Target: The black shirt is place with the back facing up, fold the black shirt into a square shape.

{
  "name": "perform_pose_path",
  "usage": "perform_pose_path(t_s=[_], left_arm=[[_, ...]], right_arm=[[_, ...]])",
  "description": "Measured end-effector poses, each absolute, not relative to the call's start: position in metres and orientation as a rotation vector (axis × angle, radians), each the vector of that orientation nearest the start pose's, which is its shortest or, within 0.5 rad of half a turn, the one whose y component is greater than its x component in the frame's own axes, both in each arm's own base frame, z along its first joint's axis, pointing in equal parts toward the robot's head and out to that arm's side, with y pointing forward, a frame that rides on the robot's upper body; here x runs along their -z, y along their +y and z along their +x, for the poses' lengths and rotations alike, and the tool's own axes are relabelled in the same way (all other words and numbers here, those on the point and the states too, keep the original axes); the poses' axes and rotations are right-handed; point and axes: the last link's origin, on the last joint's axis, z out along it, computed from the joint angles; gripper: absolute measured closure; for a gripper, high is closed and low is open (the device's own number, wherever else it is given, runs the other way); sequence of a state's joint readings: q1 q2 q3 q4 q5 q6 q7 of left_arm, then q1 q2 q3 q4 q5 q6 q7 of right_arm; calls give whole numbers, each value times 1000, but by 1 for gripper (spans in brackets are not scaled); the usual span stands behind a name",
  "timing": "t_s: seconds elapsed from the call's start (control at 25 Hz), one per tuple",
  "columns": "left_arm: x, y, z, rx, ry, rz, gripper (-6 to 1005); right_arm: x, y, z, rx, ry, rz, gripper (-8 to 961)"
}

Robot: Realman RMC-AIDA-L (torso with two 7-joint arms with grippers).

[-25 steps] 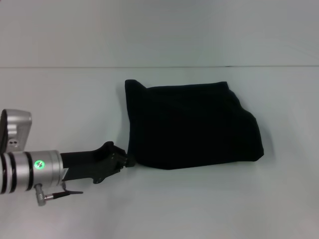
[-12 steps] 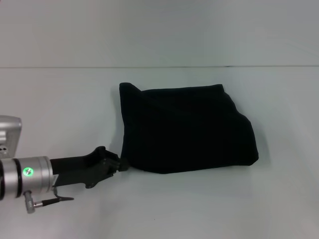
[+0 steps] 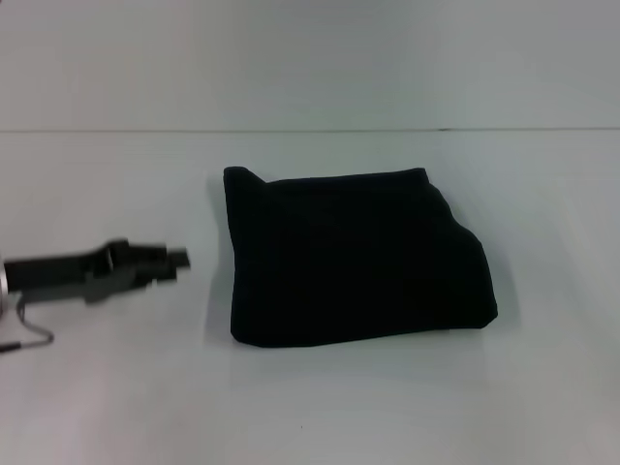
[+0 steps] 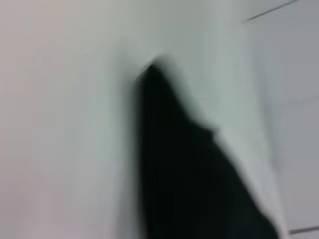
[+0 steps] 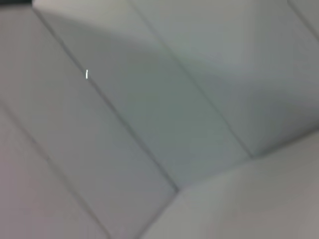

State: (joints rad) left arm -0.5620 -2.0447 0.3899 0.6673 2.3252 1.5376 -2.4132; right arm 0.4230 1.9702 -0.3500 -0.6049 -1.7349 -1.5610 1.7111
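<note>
1. The left end effector (image 3: 174, 260) hovers over the white table (image 3: 320, 417) at the robot's left, apart from the cloth and holding nothing; how far its fingers are parted cannot be told.
2. The black shirt (image 3: 354, 257) lies folded into a rough rectangle at the table's middle.
3. The right arm is out of view.

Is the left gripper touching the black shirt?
Apart. The head view shows bare table between the left gripper and the black shirt.
</note>
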Motion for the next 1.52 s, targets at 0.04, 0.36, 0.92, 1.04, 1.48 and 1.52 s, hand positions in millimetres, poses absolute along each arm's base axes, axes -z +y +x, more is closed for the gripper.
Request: perform_pose_path(t_s=[0.04, 0.36, 0.92, 1.04, 1.48, 1.52], left_arm=[[-38, 345, -293, -877, 2018, 2517, 771], [-29, 377, -239, -672, 1254, 3022, 453], [1, 373, -213, -626, 833, 3206, 91], [5, 370, -212, -601, 812, 3195, 63], [9, 363, -210, -615, 805, 3142, 63], [10, 363, -210, -613, 809, 3144, 63]], right_arm=[[-109, 326, 320, -1125, 1071, -2073, 71], [-81, 311, 311, -845, 806, -2397, 71], [-30, 321, 295, -724, 810, -2577, 71], [-24, 324, 295, -717, 823, -2572, 71], [-12, 330, 289, -686, 813, -2591, 71], [-12, 331, 288, -687, 808, -2592, 71]])
